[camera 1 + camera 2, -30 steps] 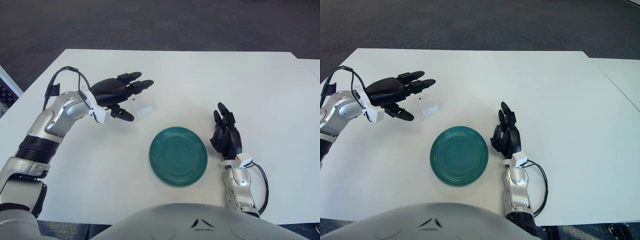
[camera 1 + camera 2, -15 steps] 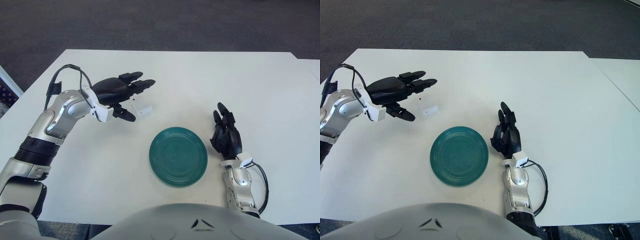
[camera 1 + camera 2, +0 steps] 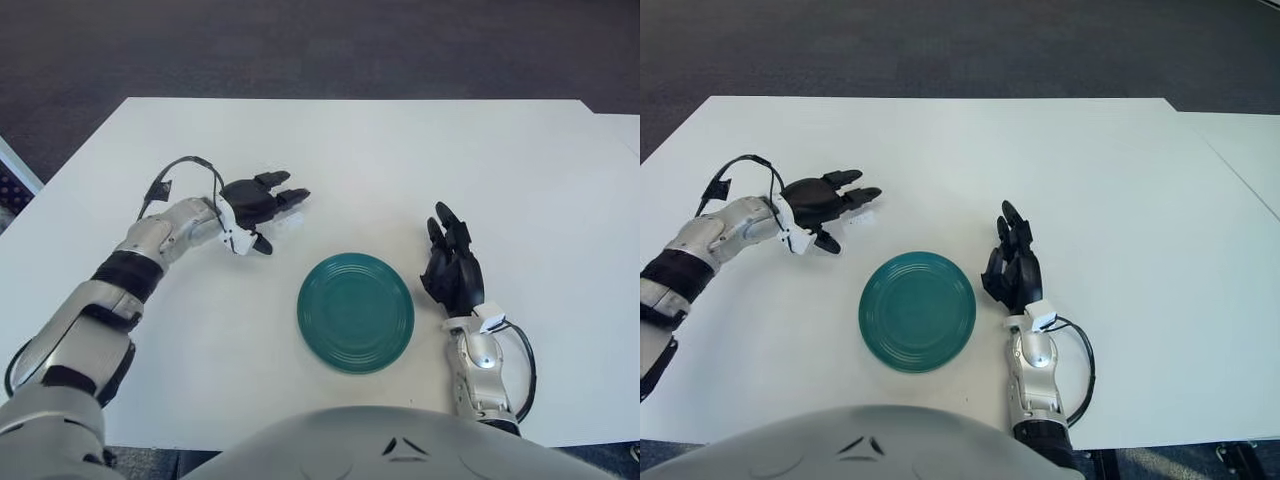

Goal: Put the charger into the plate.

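Low over the white table [image 3: 360, 150], far-left of the plate: left hand [image 3: 252, 202], dark fingers [image 3: 283, 196] stretched to the right and spread over the charger [image 3: 287, 222]. Only a small white sliver of the charger visible, peeking out on the near side of the fingers, between them and the thumb; most of it covered by the hand. Thumb [image 3: 258, 243] pointing down on the near side, apart from the other fingers. Impossible to tell whether any finger actually touches the charger or merely hangs above it; no closed grip visible, fingers wide.

Near the middle, toward the near edge: round green plate [image 3: 356, 312], flat on the table, nothing in it. Charger well apart from it, on the far-left side, lying on the table and not in the plate.

Just right of the plate: right hand [image 3: 452, 270], black fingers pointing away toward the far side, held close together and loosely extended, grasping nothing. Contact with the table not clear. Silver wrist and a looped black cable [image 3: 523, 365] trailing toward the near edge, partly cut off by the grey rounded body [image 3: 390, 445] filling the bottom of both views.

Left forearm running in from the lower left, its upper part cut off by the picture edge.
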### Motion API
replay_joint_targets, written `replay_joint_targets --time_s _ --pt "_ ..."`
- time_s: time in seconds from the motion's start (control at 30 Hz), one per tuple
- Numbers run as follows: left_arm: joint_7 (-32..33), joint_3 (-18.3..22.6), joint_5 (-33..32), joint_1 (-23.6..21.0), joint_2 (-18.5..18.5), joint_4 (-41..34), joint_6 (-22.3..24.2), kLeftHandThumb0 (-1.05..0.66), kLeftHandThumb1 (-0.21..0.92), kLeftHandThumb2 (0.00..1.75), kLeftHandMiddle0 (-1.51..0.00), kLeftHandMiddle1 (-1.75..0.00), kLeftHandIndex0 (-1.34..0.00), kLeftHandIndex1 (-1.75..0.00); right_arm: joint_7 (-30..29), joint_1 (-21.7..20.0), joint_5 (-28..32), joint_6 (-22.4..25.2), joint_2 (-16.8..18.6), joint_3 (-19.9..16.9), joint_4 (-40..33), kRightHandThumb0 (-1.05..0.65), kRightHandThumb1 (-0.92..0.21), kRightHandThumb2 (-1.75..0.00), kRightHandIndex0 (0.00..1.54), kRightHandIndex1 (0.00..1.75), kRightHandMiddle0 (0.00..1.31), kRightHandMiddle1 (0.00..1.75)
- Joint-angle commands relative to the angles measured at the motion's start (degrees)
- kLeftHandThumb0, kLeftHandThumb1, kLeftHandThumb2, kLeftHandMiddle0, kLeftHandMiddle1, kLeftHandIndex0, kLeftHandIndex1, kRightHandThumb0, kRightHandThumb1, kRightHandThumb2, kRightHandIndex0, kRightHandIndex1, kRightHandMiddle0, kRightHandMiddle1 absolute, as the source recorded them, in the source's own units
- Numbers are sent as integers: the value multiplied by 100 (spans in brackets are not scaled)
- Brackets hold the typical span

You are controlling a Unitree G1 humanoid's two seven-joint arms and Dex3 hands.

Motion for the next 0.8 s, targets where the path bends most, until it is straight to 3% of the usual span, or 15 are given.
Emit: replay_joint_targets --time_s 0.0,0.47,0.77 --pt "543 -189 261 -383 46 482 -279 -104 92 26 0 0 -4 -7 77 452 225 -88 -91 -141 858 -101 -92 -91 15 1 0 38" --pt "1171 -658 690 -787 -38 1069 -649 -102 92 24 0 0 -6 -12 -70 554 -106 -346 -179 -146 882 -100 -92 -91 14 0 0 34" --pt "1572 -997 901 -1090 -189 1624 -815 -103 92 32 0 0 0 -27 99 644 184 -313 -145 -174 752 -100 -92 -90 14 0 0 36"
